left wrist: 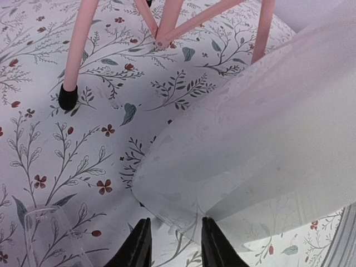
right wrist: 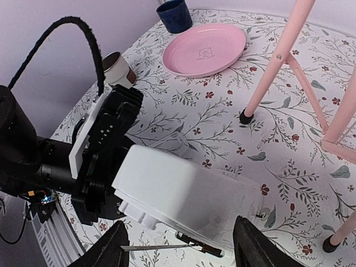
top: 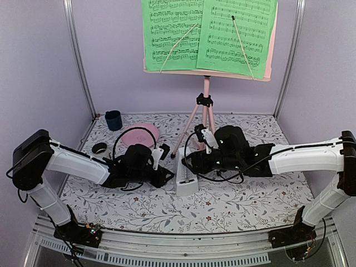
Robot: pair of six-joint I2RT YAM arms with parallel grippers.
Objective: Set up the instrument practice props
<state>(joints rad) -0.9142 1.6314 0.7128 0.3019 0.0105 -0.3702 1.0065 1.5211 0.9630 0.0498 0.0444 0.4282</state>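
Two end effectors crowded the white metronome [top: 187, 182], which stood upright on the floral surface [top: 239, 206] just in front of the pink music stand [top: 206, 103]. The right end effector [right wrist: 181, 250] had its fingers open to either side of the thin pendulum rod, closing to take it. The left end effector [left wrist: 177, 247] had the case's translucent edge running down between narrowly parted fingers; whether it clamped, I could not tell. With green sheet music [top: 208, 33] already on the stand's desk, the metronome seemed the one prop still unplaced.
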